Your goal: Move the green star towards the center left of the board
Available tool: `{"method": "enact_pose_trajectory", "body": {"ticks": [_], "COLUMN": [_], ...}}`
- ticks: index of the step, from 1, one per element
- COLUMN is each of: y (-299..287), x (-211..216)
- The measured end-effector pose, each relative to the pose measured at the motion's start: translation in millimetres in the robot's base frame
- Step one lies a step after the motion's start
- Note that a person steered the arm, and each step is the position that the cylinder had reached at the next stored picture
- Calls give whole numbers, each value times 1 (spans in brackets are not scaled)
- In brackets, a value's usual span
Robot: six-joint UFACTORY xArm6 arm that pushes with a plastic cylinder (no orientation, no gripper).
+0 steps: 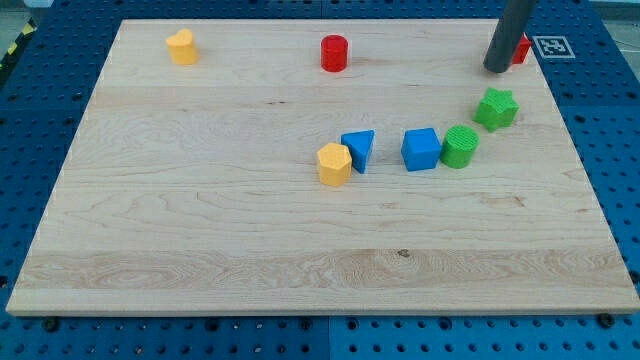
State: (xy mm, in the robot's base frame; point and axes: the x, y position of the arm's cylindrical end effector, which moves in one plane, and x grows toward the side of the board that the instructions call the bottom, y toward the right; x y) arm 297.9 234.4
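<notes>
Resting near the view's top right, my tip (496, 69) is just a bare dark rod end, holding nothing and touching no block. It is sitting close to the pale wooden board's (200, 240) far edge; wide bare wood is lying across the view's left and bottom. Green star block (496, 108) is sitting just below the tip, apart from it. Counting blocks: two green, the star and a green cylinder (460, 146); two blue, a wedge-like one (359, 149) and a cube (421, 149); two yellow (334, 164) (181, 46); a red cylinder (334, 53); a second red block (521, 48) is showing partly behind the rod.
</notes>
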Motion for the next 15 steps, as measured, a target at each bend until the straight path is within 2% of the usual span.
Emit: {"method": "enact_pose_trajectory", "body": {"ticks": [2, 3, 4, 5, 6, 7, 9, 10, 11, 15], "y": [8, 46, 50, 25, -38, -75, 23, 29, -11, -210], "x": [52, 56, 88, 104, 100, 97, 81, 45, 41, 80]}}
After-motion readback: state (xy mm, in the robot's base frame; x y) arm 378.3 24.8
